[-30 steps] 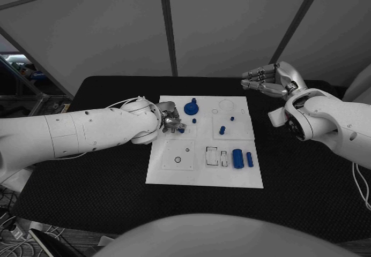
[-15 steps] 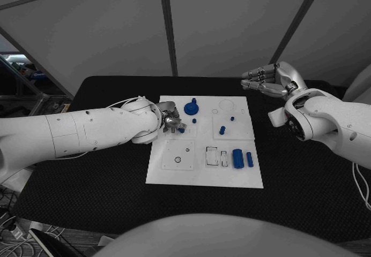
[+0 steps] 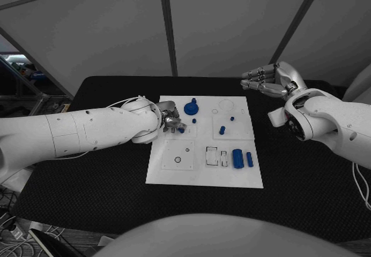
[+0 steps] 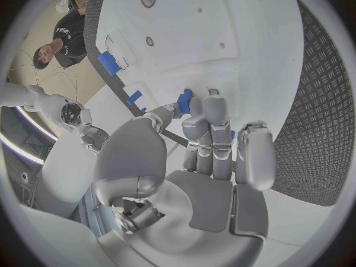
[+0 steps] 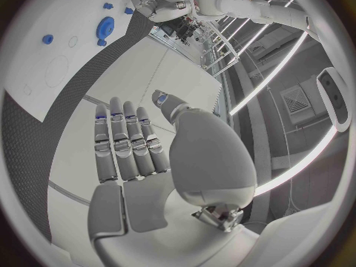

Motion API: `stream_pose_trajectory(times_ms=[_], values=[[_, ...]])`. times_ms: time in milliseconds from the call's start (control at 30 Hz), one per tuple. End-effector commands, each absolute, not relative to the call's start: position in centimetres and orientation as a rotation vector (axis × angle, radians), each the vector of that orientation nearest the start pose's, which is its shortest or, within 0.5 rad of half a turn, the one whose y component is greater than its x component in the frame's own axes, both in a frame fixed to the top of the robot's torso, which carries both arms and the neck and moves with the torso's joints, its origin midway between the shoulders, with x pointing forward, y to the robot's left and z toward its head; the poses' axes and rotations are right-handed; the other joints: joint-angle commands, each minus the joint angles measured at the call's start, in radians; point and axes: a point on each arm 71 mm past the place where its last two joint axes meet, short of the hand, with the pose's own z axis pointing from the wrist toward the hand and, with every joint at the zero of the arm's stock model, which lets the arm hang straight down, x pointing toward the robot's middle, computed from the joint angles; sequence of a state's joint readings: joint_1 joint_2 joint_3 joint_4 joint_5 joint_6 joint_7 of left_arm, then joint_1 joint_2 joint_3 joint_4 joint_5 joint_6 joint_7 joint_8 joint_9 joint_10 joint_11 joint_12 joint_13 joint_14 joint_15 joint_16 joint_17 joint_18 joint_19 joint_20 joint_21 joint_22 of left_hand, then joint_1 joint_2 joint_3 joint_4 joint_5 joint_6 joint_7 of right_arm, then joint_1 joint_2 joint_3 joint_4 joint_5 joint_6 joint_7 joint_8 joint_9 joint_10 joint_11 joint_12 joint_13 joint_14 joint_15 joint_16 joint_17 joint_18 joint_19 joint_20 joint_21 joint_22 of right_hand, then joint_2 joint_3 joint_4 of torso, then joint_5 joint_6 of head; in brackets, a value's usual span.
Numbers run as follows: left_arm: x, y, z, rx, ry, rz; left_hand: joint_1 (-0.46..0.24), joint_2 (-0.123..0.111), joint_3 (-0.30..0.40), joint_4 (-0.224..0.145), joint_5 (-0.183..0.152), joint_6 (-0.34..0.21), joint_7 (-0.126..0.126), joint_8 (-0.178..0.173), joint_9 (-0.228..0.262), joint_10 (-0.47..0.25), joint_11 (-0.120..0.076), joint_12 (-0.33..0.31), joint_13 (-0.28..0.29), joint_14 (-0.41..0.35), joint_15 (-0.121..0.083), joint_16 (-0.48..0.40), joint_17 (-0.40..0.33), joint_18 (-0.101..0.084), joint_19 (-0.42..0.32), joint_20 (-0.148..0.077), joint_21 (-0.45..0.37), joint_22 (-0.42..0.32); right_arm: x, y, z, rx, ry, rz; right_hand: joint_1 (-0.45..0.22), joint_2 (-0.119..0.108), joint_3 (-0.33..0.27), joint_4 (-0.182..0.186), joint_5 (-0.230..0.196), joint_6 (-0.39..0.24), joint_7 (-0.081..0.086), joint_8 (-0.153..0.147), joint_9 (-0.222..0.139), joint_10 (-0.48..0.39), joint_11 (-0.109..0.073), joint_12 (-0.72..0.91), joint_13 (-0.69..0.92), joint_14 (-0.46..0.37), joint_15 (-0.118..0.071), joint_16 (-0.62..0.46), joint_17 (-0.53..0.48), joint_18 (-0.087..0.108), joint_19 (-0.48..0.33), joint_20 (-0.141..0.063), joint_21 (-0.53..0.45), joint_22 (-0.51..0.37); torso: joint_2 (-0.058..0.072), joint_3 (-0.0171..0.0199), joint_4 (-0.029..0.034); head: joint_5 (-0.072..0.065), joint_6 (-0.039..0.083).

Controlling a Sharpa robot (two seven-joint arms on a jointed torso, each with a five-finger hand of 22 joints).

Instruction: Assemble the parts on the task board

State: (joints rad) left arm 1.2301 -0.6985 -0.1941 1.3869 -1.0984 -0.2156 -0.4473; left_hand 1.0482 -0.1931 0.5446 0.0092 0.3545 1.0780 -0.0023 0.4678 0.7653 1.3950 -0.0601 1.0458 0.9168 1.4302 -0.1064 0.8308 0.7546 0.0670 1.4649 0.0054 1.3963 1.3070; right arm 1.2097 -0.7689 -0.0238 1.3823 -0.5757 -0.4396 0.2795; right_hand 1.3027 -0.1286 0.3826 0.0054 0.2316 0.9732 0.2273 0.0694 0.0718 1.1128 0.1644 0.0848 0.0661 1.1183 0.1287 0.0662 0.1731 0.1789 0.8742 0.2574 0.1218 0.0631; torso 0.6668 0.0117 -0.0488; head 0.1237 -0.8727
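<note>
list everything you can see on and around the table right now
table: one, black, under the board
task board: one, white, middle of the table, with outlined recesses on its near half
gear-like part: one, blue, far side of the board
cylinder part: one, blue, lying in the near right area of the board
slim pin: one, blue, just right of the cylinder part
small pegs: a few, blue, mid board
small part: one, blue, at the left robot hand's fingertips
left robot hand: silver, on the board's left edge, pinching the small part
right robot hand: silver, raised beyond the board's far right corner, holding nothing
</note>
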Motion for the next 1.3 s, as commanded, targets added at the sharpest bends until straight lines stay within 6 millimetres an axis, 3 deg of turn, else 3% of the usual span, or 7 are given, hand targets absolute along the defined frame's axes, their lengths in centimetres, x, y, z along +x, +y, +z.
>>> stream_pose_trajectory(times_ms=[33, 367, 1300], values=[[49.26, 19.28, -25.61, -0.271, 2.101, -0.395, -0.007, -0.003, -0.007, -0.007, 0.002, 0.007, -0.002, 0.008, 0.008, 0.001, -0.008, 0.006, 0.003, 0.002, -0.007, -0.004, 0.001, -0.013, 0.029, -0.008, 0.005, 0.002, 51.76, -20.95, -16.94, 0.570, 1.466, 1.196, -0.010, 0.004, -0.005, -0.001, 0.006, -0.006, -0.001, -0.003, 0.000, -0.006, 0.001, 0.007, -0.001, -0.008, 0.001, 0.003, -0.002, 0.006, -0.004, 0.006, -0.005, 0.002, 0.000, -0.0002, 0.0012, 0.001, 0.000], [49.27, 19.38, -25.54, -0.279, 2.092, -0.393, -0.011, -0.003, -0.069, 0.015, 0.003, 0.010, -0.004, 0.018, 0.027, 0.002, -0.010, 0.015, 0.007, 0.002, -0.008, -0.005, 0.002, -0.015, 0.032, -0.009, 0.012, 0.013, 51.76, -20.95, -16.94, 0.570, 1.466, 1.196, -0.010, 0.004, -0.005, -0.001, 0.006, -0.006, -0.001, -0.003, 0.000, -0.006, 0.001, 0.007, -0.001, -0.008, 0.001, 0.003, -0.002, 0.006, -0.004, 0.006, -0.005, 0.002, 0.000, 0.0000, 0.0002, 0.001, 0.000], [49.59, 19.53, -25.55, -0.298, 2.085, -0.370, -0.018, 0.014, -0.152, 0.062, 0.004, 0.012, -0.009, 0.038, 0.056, 0.002, -0.013, 0.019, -0.002, 0.003, -0.010, -0.005, 0.004, -0.018, 0.037, -0.012, 0.021, 0.029, 51.73, -20.93, -16.93, 0.569, 1.466, 1.196, -0.010, 0.004, -0.006, 0.000, 0.007, -0.006, 0.000, -0.003, 0.000, -0.007, 0.001, 0.007, -0.001, -0.008, 0.001, 0.003, -0.002, 0.006, -0.004, 0.006, -0.006, 0.002, 0.000, 0.0003, 0.0006, -0.002, 0.000]])
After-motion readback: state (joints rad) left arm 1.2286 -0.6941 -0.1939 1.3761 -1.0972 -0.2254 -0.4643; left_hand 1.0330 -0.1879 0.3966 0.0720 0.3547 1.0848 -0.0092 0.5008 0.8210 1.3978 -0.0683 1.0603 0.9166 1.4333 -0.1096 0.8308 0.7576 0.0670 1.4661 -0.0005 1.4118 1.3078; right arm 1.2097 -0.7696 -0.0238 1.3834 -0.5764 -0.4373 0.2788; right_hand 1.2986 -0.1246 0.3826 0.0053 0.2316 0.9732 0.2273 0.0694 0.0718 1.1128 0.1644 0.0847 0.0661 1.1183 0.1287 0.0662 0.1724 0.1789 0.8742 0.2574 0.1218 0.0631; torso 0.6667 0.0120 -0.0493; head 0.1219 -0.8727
